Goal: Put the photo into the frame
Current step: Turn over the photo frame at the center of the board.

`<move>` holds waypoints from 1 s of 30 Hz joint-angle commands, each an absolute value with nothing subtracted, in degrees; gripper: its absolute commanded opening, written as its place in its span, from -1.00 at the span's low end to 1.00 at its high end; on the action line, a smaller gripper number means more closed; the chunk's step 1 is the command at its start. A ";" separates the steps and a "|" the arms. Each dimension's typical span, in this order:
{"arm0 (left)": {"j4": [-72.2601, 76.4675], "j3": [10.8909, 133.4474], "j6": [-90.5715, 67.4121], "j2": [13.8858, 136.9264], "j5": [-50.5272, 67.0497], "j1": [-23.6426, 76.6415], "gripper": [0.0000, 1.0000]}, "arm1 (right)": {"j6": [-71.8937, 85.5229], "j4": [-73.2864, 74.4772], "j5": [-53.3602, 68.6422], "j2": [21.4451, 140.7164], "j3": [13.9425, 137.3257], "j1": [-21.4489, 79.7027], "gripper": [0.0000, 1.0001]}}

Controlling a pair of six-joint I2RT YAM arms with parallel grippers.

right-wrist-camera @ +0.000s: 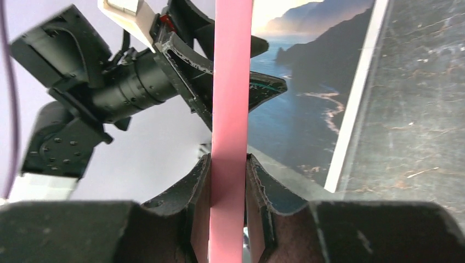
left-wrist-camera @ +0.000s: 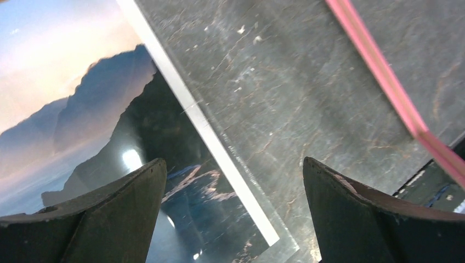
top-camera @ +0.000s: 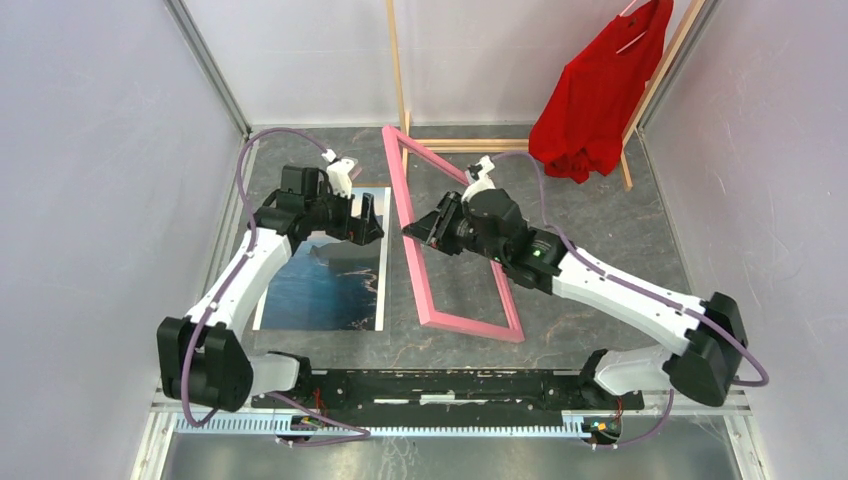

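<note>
The photo (top-camera: 325,285), a sea coast print with a white border, lies flat on the table at the left. My left gripper (top-camera: 365,232) hovers open over its right edge. In the left wrist view the fingers (left-wrist-camera: 126,208) straddle the photo's (left-wrist-camera: 82,109) white border, and nothing is between them (left-wrist-camera: 233,164). The pink frame (top-camera: 470,325) stands tilted, its left rail lifted. My right gripper (top-camera: 412,230) is shut on that rail. The right wrist view shows the rail (right-wrist-camera: 233,82) pinched between both pads (right-wrist-camera: 228,159), with the photo (right-wrist-camera: 307,82) beyond it.
A red garment (top-camera: 595,90) hangs on a bare-wood rack (top-camera: 400,70) at the back right. Pale walls close in on both sides. The dark marbled tabletop (top-camera: 600,230) lies under the frame. A clear sheet's edge (left-wrist-camera: 285,241) shows beside the photo's corner.
</note>
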State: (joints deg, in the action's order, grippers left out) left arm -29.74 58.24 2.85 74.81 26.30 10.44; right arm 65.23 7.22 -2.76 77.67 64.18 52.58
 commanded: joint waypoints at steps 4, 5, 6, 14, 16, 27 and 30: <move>-25.53 61.61 -4.45 68.65 29.24 13.04 1.00 | 71.70 -4.56 -0.28 69.90 61.68 51.60 -1.00; -25.50 62.47 -5.01 68.71 29.37 13.28 1.00 | 72.19 -4.93 -0.17 69.63 61.42 51.56 -1.00; -25.53 62.90 -5.56 68.85 29.53 13.47 1.00 | 72.74 -5.49 -0.17 69.39 61.18 51.43 -1.00; -23.46 66.90 -10.08 69.51 29.06 14.88 1.00 | 77.18 -11.32 6.78 70.48 60.81 50.35 -0.97; -23.08 67.67 -11.10 69.65 28.68 15.15 1.00 | 78.59 -13.58 8.63 70.67 60.11 50.14 -0.95; -20.70 71.04 -13.97 72.44 24.12 18.06 1.00 | 77.56 -15.28 13.42 69.67 57.14 47.62 0.15; -20.73 72.90 -14.13 74.13 21.84 19.44 1.00 | 66.86 -2.72 14.82 71.26 63.89 45.97 0.46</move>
